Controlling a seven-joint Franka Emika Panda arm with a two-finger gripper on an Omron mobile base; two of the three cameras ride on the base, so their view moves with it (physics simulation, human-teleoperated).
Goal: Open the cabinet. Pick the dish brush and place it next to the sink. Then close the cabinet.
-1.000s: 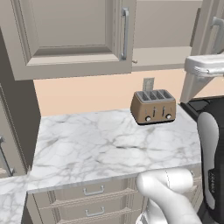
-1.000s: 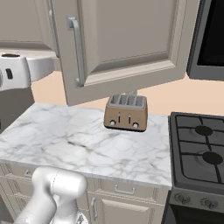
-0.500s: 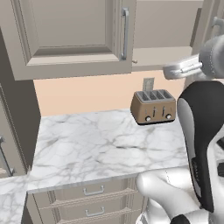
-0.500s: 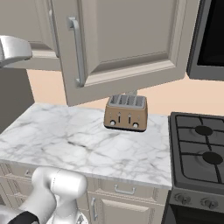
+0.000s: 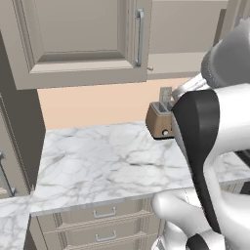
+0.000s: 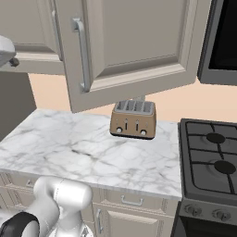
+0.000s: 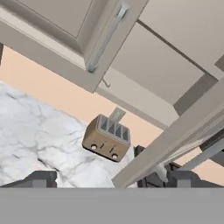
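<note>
The cabinet [image 5: 73, 39] has its left door shut, with a silver bar handle [image 5: 140, 36]. Its right door [image 6: 139, 41] is swung out toward me, handle [image 6: 82, 55] on its left edge; in the hand view that door [image 7: 175, 135] shows edge-on. My gripper [image 7: 111, 181] is open and empty, raised in front of the cabinet's lower edge and looking down at the counter. A thin pale stub [image 7: 105, 82] pokes over the cabinet's bottom edge; I cannot tell whether it is the dish brush. The sink is out of view.
A brown toaster [image 6: 133, 119] stands at the back of the marble counter [image 6: 60, 152]. A black stove [image 6: 208, 157] is to its right, under a dark microwave [image 6: 224, 41]. My arm [image 5: 205, 146] blocks the right of the left base view. Drawers [image 5: 105, 212] run below the counter.
My arm has swung up and across the right of the left base view, now hiding part of the toaster. In the right base view it has withdrawn toward the left edge. The gripper stays open.
</note>
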